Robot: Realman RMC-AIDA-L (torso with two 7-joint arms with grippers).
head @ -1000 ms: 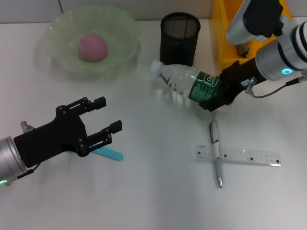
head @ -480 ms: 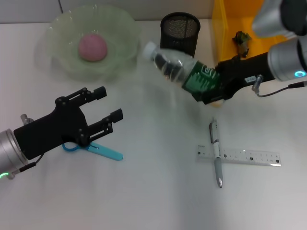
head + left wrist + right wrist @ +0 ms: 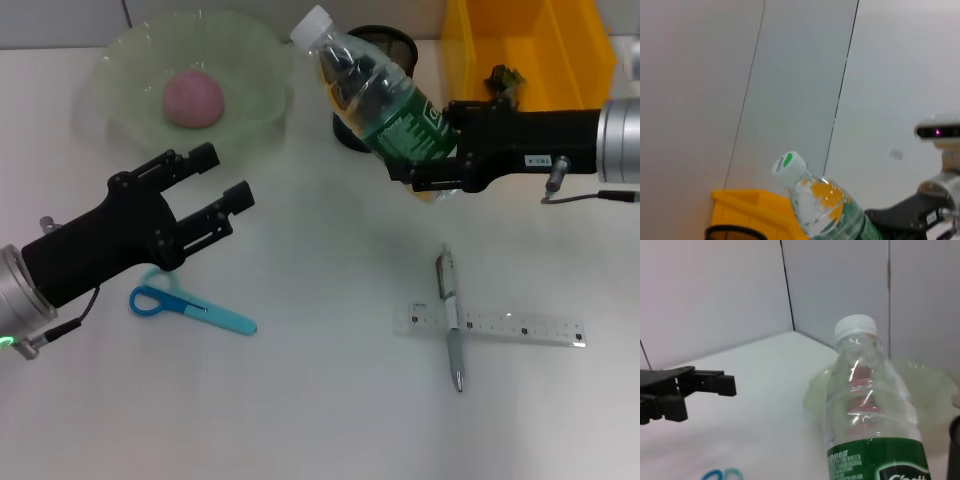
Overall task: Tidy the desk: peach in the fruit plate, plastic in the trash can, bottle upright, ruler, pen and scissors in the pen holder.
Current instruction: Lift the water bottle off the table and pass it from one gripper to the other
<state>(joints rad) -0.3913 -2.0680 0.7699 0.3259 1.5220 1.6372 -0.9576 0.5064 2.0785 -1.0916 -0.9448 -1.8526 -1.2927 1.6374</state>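
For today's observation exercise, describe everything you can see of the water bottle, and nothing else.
The bottle is clear ribbed plastic with a white screw cap and a green label around its lower body. It looks full or nearly so. The right gripper is shut on it at the label end and holds it in the air above the desk, tilted, cap up and leaning toward the robot's left. In the head view it overlaps the pen holder behind it.

The plain white counter (image 3: 320, 420) carries a wide pale green scalloped bowl (image 3: 255, 105) at its far left, a black wire-mesh cup (image 3: 345, 130) beside it, and a bright yellow rectangular bin (image 3: 560, 50) at far right. Blue-handled scissors (image 3: 190, 305) lie near left. A silver-grey pen (image 3: 452, 320) lies across a clear ruler (image 3: 520, 327).
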